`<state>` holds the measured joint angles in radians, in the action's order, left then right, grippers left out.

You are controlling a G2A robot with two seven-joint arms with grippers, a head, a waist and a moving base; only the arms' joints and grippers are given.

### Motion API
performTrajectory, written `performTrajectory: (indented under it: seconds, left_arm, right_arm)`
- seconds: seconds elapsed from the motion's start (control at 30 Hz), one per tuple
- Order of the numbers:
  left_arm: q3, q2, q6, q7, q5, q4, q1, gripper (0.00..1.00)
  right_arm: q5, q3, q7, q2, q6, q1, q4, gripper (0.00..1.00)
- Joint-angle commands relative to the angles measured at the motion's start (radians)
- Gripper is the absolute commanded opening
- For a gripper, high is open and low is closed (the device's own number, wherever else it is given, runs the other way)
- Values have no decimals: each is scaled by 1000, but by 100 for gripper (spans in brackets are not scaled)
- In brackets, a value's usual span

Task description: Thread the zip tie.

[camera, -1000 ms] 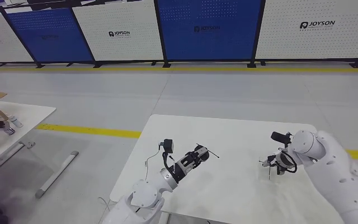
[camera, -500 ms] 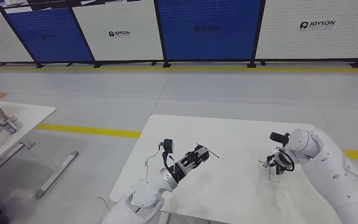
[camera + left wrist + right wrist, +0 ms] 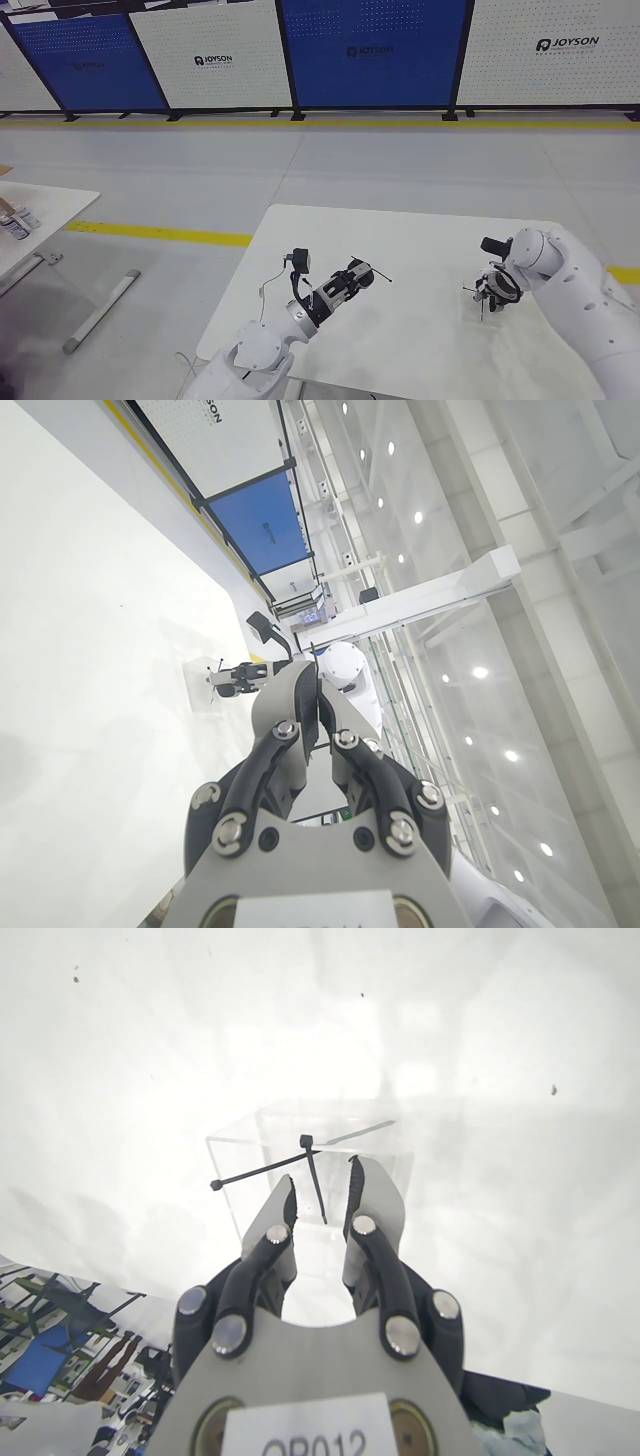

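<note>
Gripping a zip tie (image 3: 382, 276), the left claw (image 3: 364, 269) is seen shut at lower centre; the right claw (image 3: 321, 1170) is seen open over crossed ties (image 3: 260, 1171).

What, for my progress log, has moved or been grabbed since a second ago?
The right arm shifted slightly at the wrist toward the middle of the table; its open right hand barely moved above the two crossed zip ties on the clear block. Nothing was grasped or released. The left hand stayed put, shut on a single zip tie.
</note>
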<state>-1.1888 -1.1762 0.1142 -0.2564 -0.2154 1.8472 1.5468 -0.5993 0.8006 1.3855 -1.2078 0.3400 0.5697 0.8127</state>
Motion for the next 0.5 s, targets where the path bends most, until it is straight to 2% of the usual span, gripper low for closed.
performTrajectory:
  seconds: [0.0,0.2,0.33,0.47]
  left_arm:
    - [0,0,0,0,0,0,0,0]
    - [0,0,0,0,0,0,0,0]
    - [0,0,0,0,0,0,0,0]
    - [0,0,0,0,0,0,0,0]
  right_arm:
    - [-1,-4,0,-4,0,-4,-10,25]
    - [0,-12,0,-16,0,-15,-33,14]
    - [0,-17,-1,-21,-4,-19,-44,0]
    - [0,-19,1,-25,-9,-24,-54,0]
